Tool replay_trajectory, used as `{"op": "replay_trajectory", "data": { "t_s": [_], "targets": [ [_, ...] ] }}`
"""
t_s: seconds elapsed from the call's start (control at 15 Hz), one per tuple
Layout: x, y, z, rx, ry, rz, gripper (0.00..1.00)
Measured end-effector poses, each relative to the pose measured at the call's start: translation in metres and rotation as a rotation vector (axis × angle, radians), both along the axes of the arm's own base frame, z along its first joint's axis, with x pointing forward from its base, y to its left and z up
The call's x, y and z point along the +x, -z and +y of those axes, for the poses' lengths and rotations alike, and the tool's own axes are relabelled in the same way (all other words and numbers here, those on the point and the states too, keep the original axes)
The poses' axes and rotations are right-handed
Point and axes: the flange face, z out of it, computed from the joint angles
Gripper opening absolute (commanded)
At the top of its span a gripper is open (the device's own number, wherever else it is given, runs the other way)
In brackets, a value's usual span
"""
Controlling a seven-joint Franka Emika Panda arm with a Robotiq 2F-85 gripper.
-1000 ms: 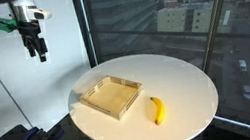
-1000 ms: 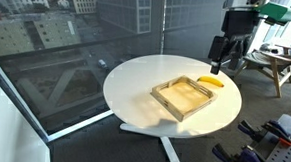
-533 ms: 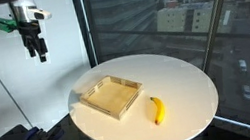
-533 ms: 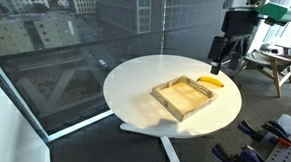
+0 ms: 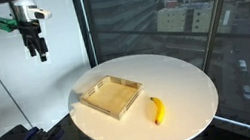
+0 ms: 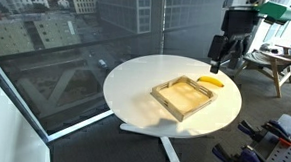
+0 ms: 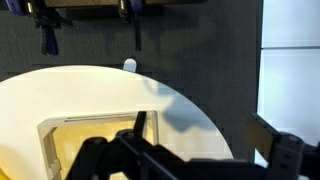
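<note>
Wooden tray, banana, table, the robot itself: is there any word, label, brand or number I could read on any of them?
No readable text in any view.
The wooden tray, the banana and the round white table bear no marks.
The gripper and the buildings outside the window are too small to show any lettering.

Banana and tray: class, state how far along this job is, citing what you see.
Done: nothing visible; the tray is empty. In hand: nothing; the gripper hangs open, high, clear of the table. Left: seemingly everything; the banana lies on the table beside the tray.
</note>
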Motion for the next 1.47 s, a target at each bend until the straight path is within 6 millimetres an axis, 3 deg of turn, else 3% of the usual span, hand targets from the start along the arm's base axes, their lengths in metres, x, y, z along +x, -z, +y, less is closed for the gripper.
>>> {"op": "replay_trajectory", "data": {
  "t_s": [0.67,1.47],
  "targets": [
    [0.012,-0.007,-0.022,-0.002,0.052,-0.027,1.0],
    [0.05,-0.017,-0.077,-0.03,0.147,-0.048,1.0]
  ]
}}
